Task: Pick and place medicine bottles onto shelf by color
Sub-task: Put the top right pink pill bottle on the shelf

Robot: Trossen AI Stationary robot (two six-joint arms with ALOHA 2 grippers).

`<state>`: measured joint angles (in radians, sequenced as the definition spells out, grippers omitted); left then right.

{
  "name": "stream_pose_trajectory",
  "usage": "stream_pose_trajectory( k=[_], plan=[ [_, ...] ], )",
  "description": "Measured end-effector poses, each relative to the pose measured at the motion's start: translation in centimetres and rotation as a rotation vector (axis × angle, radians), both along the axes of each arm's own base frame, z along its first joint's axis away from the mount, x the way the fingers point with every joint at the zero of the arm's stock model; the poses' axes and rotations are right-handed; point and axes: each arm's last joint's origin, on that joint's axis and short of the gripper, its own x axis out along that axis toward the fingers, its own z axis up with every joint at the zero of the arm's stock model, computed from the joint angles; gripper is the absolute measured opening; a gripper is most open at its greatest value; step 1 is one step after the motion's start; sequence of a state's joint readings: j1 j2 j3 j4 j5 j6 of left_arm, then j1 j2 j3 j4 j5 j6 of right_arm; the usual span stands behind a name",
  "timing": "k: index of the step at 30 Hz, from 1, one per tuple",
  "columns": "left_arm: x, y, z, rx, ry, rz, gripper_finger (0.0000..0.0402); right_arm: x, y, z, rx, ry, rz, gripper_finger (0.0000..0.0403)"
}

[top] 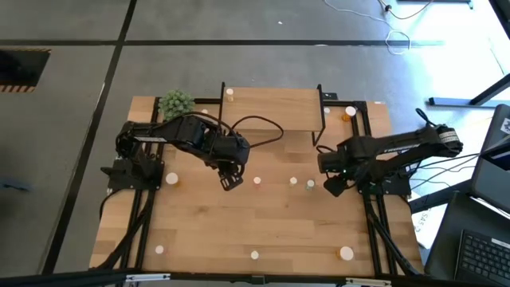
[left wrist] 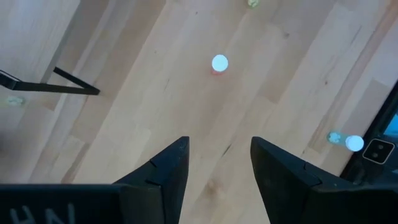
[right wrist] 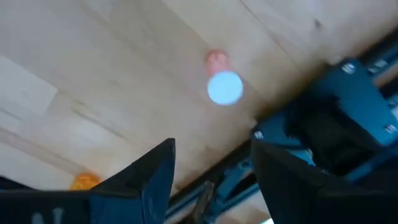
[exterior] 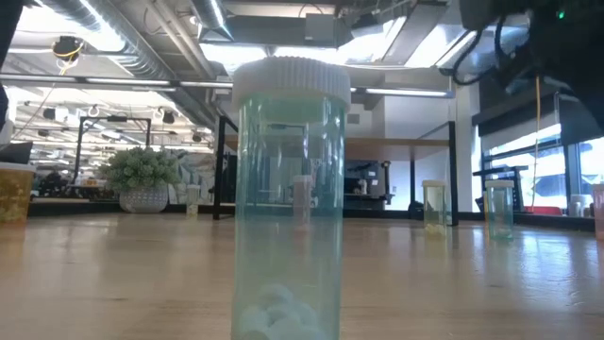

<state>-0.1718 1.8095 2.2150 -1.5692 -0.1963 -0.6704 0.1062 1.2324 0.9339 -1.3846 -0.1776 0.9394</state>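
The light-wood shelf [top: 271, 108] stands at the table's far middle on thin black legs. Small white-capped medicine bottles stand scattered on the tabletop; three [top: 257, 181] [top: 292, 181] [top: 309, 185] stand in a row between the two grippers. My left gripper [top: 231, 182] [left wrist: 217, 165] hangs open above bare wood, left of the row, with a pink-red bottle [left wrist: 219, 63] ahead of it. My right gripper [top: 335, 187] [right wrist: 211, 168] is open near the right rail, above a pink bottle [right wrist: 222, 84]. Close to the low camera stands a clear green bottle [exterior: 288, 189] holding white pills.
A green spiky plant ball [top: 176, 102] sits on the table, left of the shelf. Black rails [top: 374, 223] run along both table sides. More bottles stand near the front edge [top: 255, 255] [top: 347, 253] [top: 159, 249] and by the shelf [top: 351, 111]. A laptop [top: 478, 247] lies off the table's right.
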Motion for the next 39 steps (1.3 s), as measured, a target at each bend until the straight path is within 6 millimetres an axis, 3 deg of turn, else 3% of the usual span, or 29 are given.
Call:
stream_pose_trajectory(
  k=[16, 39],
  plan=[
    [0.0, 0.0, 0.0, -0.004, -0.002, -0.002, 0.0166, -0.7, -0.2, -4.3, -0.037, 0.006, -0.018, 0.0213],
    [0.0, 0.0, 0.0, -0.004, -0.002, -0.001, 0.0166, -0.3, -1.2, -4.4, -0.042, -0.014, -0.14, 0.0213]
  ],
)
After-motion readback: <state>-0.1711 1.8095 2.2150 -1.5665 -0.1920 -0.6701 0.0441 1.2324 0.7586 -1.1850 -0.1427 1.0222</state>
